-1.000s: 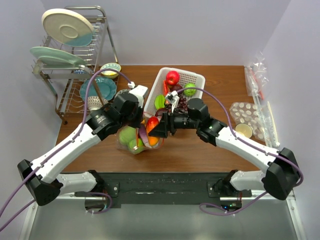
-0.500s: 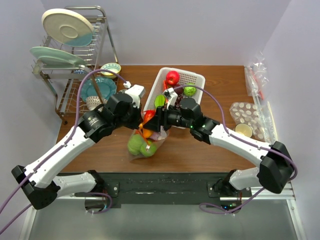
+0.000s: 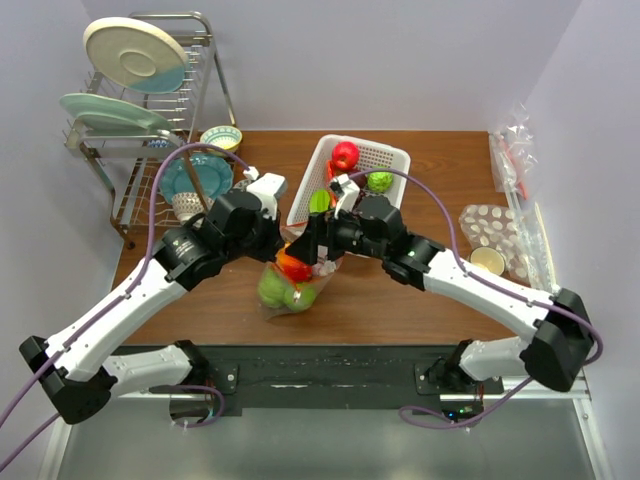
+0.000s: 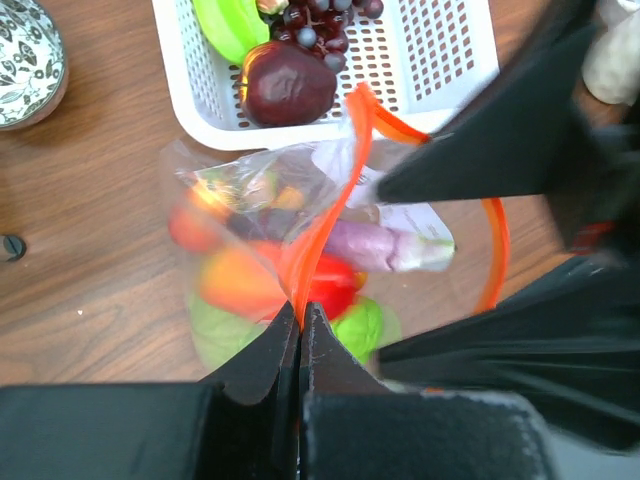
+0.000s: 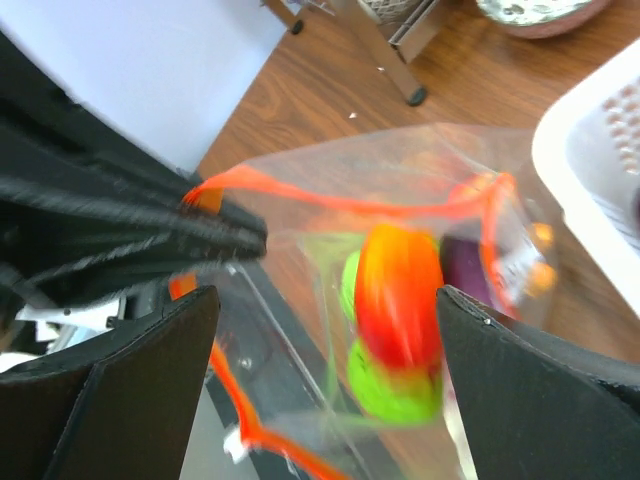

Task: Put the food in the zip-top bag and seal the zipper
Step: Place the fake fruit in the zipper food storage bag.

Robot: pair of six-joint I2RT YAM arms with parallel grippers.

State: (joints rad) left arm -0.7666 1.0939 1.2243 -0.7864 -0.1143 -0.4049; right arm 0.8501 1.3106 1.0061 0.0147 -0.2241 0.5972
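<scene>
Pinching orange-red zipper strip [image 4: 335,200] of clear crinkly zip-top bag [image 4: 215,170], left jaws pressed together; right jaws spread wide, bag mouth between them, ungripped.

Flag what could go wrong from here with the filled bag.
1. The left pincer pinches the zipper at a single spot; the loaded zip-top bag may slip or tilt.
2. The right pincer is open, holding nothing, and the mouth gapes: food could spill before sealing.

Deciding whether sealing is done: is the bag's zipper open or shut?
Open: the zipper splits into two strips forming a loop; the left claw pinches only one end together.
</scene>
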